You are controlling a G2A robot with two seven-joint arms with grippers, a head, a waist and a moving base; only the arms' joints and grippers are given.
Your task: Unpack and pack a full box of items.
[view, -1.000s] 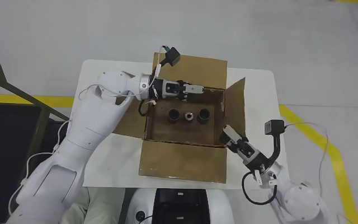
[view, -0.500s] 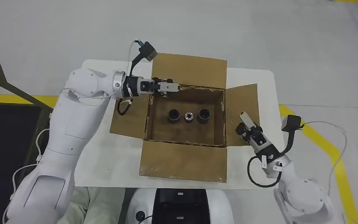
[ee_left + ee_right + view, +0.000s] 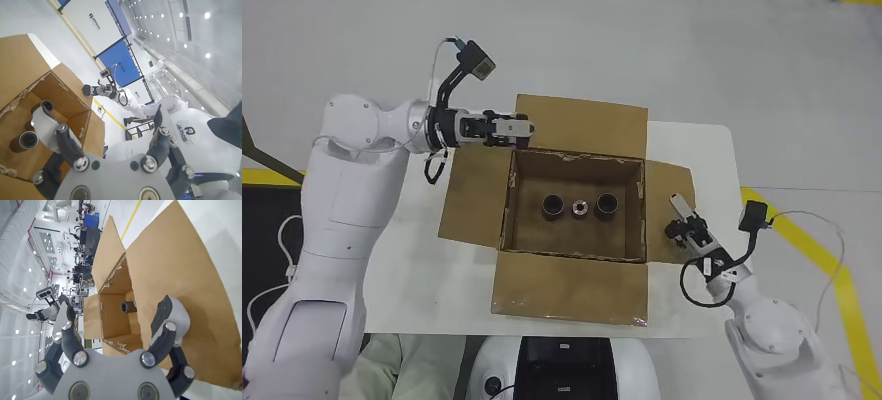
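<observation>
An open cardboard box [image 3: 572, 285] stands mid-table with its flaps spread outward. Inside, three cylinders stand in a row: a dark one on the left [image 3: 553, 207], a smaller silver one in the middle [image 3: 580, 209], a dark one on the right [image 3: 606, 206]. My left gripper [image 3: 519, 129] hovers open and empty above the box's back left corner; its wrist view [image 3: 102, 117] looks down on two of the cylinders [image 3: 28, 139]. Over the right flap [image 3: 670, 200], my right gripper [image 3: 682, 222] is open and empty. Its wrist view [image 3: 115, 311] looks across that flap [image 3: 179, 275] at one cylinder [image 3: 125, 307].
The box takes up most of the white table [image 3: 422, 290]. Bare strips of tabletop lie left of the left flap [image 3: 472, 200] and along the right edge. Grey floor with yellow lines surrounds the table.
My left arm drew back from the box's back wall to the back left corner. My right arm moved from the front right corner out to the right, and the right flap went from upright to folded outward.
</observation>
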